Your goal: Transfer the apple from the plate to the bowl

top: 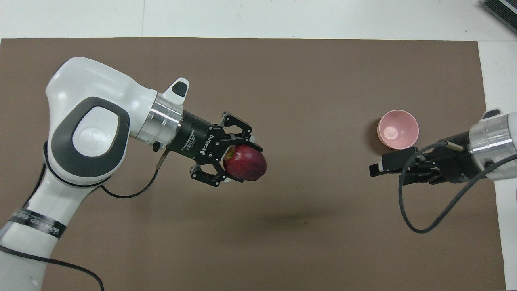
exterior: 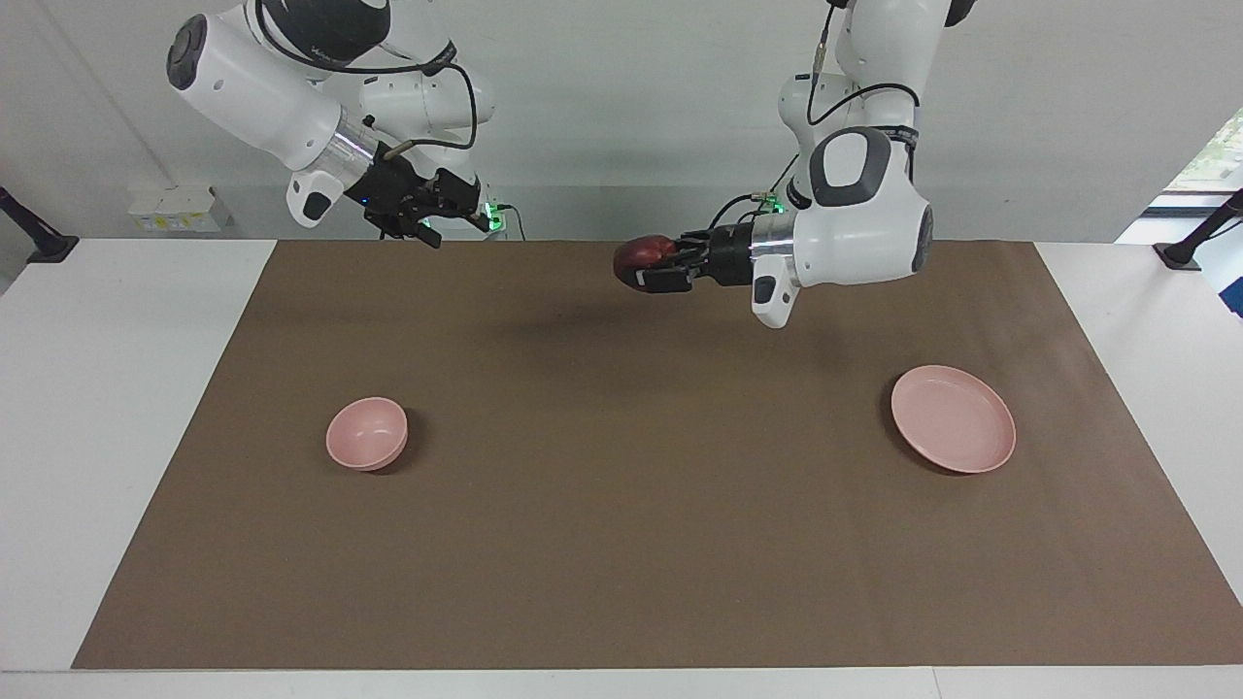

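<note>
A broad brown mat point(exterior: 621, 544) covers most of the white table point(exterior: 107, 408) under me, and everything I am working with sits on or above it. On the mat toward my left arm's end lies the flat, round, pale pink plate point(exterior: 954, 418) with its low raised rim, bare on top. Well apart from it, toward my right arm's end, stands the small, deep, pale pink bowl point(top: 398, 129), upright and with nothing inside it that I can see. My left gripper point(top: 242, 159) hangs in the air over the middle of the mat, between plate and bowl, turned sideways so it points toward my right arm's end; its black fingers point(top: 238, 127) are clamped on the small, round, dark red apple point(top: 245, 163), which is lifted clear of the surface and throws a soft shadow on the mat below. My right gripper point(top: 377, 167) waits raised above the mat just beside the bowl, on the side nearer to me; its fingers are wide apart.
</note>
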